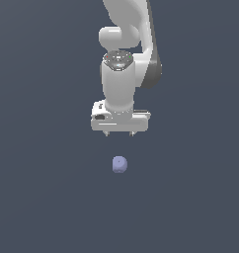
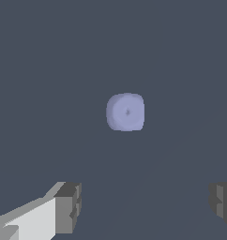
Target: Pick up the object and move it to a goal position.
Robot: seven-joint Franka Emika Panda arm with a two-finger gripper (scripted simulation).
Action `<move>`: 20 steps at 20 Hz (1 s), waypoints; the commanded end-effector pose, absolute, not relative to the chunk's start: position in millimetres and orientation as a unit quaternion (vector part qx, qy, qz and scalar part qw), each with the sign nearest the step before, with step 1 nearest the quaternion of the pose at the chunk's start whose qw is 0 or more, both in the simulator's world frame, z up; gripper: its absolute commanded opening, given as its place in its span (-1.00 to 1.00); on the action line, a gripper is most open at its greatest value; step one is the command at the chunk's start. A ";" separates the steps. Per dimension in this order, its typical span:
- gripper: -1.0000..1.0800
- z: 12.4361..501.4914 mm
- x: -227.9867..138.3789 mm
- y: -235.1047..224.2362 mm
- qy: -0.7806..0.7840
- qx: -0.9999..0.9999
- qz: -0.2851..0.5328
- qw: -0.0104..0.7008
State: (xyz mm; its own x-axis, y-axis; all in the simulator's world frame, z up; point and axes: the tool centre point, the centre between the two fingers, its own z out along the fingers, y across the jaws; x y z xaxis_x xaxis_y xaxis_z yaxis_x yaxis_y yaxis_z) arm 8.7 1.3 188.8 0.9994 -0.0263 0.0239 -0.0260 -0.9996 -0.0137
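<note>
The object (image 2: 125,112), a pale periwinkle, faceted, ball-like lump, lies apart from the spread, empty fingers (image 2: 68,207).

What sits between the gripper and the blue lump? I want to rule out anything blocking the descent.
Nothing. In the exterior view the stretch between the gripper and the blue lump is bare dark surface; the wrist view shows the same, with the fingers wide apart.

The small rounded lump (image 1: 119,164) is a plain pale periwinkle blue, unpatterned. Above it, the glossy white robot arm (image 1: 122,84) carries a white gripper (image 1: 119,133) with dark grey finger pads (image 2: 68,207). The flat surface (image 1: 37,197) around the lump is uniform dark slate blue.
</note>
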 end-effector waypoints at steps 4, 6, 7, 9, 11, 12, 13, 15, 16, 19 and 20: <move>0.92 190.4 9.8 6.4 0.005 -1.000 -0.014 0.006; 0.92 193.3 11.6 15.5 -0.010 -1.000 -0.017 0.006; 0.92 194.9 12.5 20.7 -0.018 -1.000 -0.019 0.006; 0.92 197.0 13.7 27.5 -0.029 -0.999 -0.021 0.005; 0.92 197.6 14.1 29.6 -0.032 -0.999 -0.022 0.005; 0.92 197.4 13.9 28.9 -0.031 -0.999 -0.022 0.005; 0.92 197.2 13.7 28.0 -0.029 -0.999 -0.021 0.005; 0.92 196.7 14.2 28.1 -0.029 -0.999 -0.021 0.005; 0.92 195.8 14.9 27.9 -0.029 -0.999 -0.021 0.005; 0.92 191.2 18.5 26.9 -0.027 -0.999 -0.020 0.005; 0.92 188.9 20.1 26.3 -0.026 -0.999 -0.020 0.005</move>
State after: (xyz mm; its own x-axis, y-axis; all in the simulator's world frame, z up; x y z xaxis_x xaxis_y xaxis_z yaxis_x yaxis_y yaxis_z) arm 18.2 27.1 192.1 0.9976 0.0549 0.0416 0.0554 -0.9984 -0.0095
